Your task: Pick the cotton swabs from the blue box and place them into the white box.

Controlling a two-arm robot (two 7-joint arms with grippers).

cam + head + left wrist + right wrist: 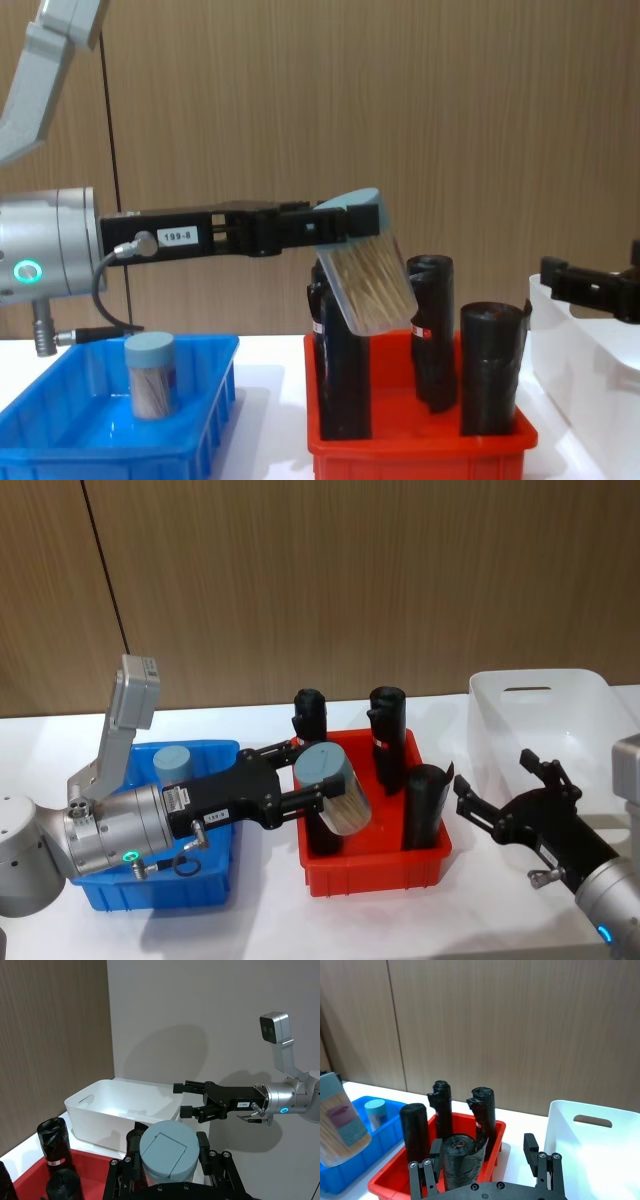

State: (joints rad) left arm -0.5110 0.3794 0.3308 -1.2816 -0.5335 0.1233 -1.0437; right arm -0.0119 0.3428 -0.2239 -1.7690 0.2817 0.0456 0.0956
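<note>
My left gripper is shut on a tub of cotton swabs, a clear cylinder with a pale blue lid. It holds the tub tilted in the air above the left part of the red bin; the chest view shows the tub above the black rolls. A second tub stands upright in the blue box at the left. The white box sits at the far right with nothing visible inside. My right gripper hovers open just left of the white box, fingers pointing toward the red bin.
Several tall black rolls stand upright in the red bin between the blue and white boxes. A wood-panelled wall rises behind the white table.
</note>
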